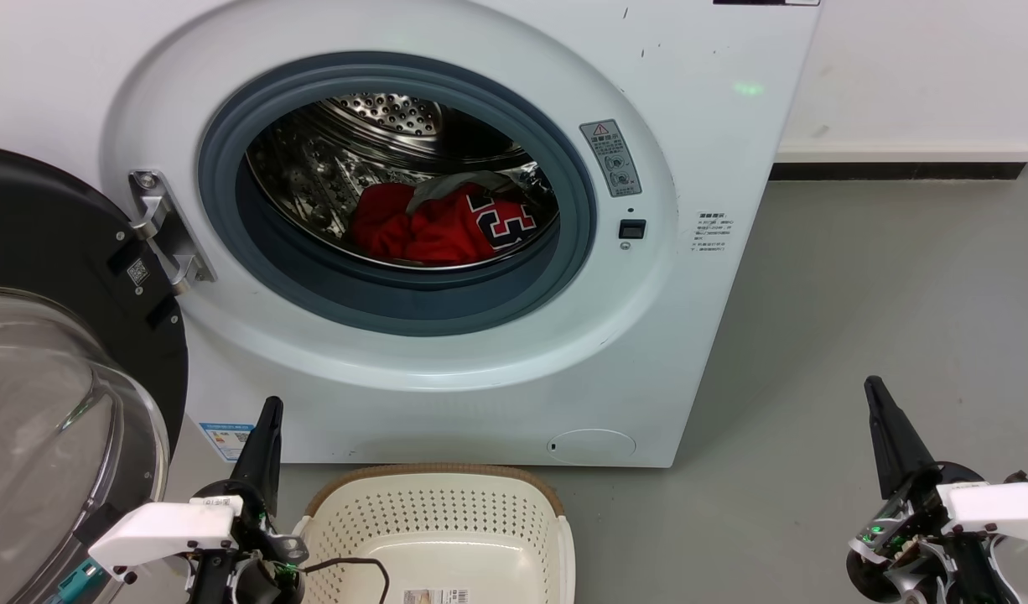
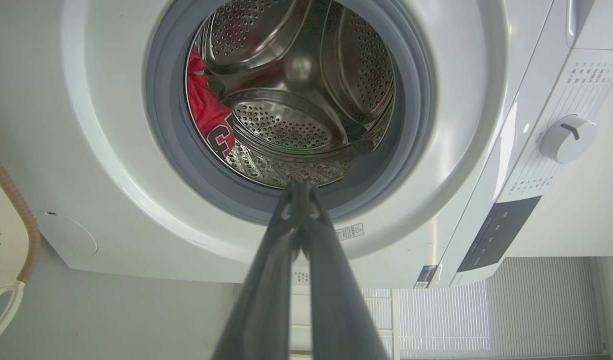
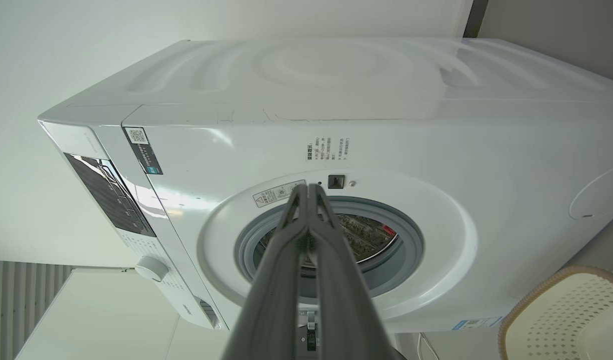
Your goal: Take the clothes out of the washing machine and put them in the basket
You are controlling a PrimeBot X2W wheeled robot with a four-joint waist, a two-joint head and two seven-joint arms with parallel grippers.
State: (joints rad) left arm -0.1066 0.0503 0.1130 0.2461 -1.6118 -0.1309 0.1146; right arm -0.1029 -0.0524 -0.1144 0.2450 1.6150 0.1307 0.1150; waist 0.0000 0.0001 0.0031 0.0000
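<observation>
The white washing machine (image 1: 715, 109) stands in front of me with its door (image 1: 70, 369) swung open to the left. Red clothes (image 1: 430, 226), one showing a black number, lie at the bottom of the steel drum (image 1: 380, 117); the left wrist view shows these clothes (image 2: 206, 115) too. The cream basket (image 1: 438, 537) with a brown rim sits on the floor below the opening, with nothing in it. My left gripper (image 1: 271, 411) is shut, low beside the basket's left end. My right gripper (image 1: 874, 390) is shut, far to the right over the floor. Both are empty.
The open glass door juts out at the lower left, close to my left arm. Grey floor (image 1: 883, 294) stretches right of the machine up to a white wall with a dark skirting (image 1: 900, 168). A black cable (image 1: 355, 566) hangs over the basket's near edge.
</observation>
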